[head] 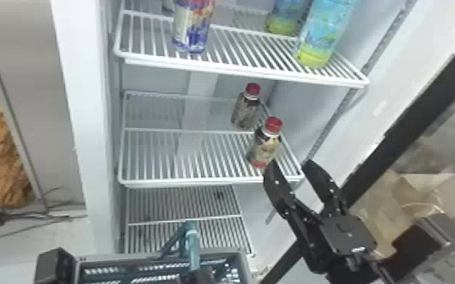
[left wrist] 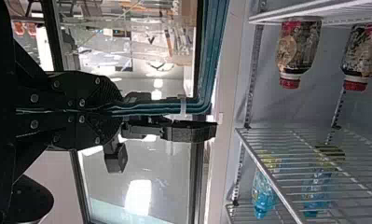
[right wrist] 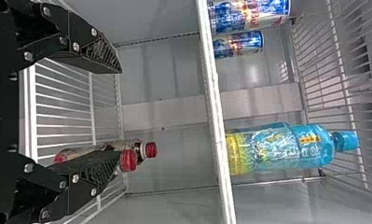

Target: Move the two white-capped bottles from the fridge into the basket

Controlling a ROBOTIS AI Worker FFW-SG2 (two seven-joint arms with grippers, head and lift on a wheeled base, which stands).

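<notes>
Two small bottles with red caps and white neck rings stand on the middle shelf's right side: front bottle [head: 266, 147], rear bottle [head: 245, 109]. My right gripper [head: 289, 169] is open at that shelf's front right corner, one fingertip overlapping the front bottle's base. In the right wrist view, the gripper [right wrist: 120, 115] has nothing between its fingers; one finger partly covers the bottles, whose front cap [right wrist: 128, 160] shows. My left gripper [head: 201, 276] is at the bottom edge by the basket [head: 98, 258]. The left wrist view has the gripper [left wrist: 116, 109] shut.
The upper shelf [head: 238, 70] holds a blue-and-silver can [head: 192, 28] and blue-green bottles [head: 323, 34]. Lower shelves [head: 185, 219] lie behind the basket. The fridge's left wall edge [head: 83, 113] and the dark door frame [head: 419, 98] flank the opening.
</notes>
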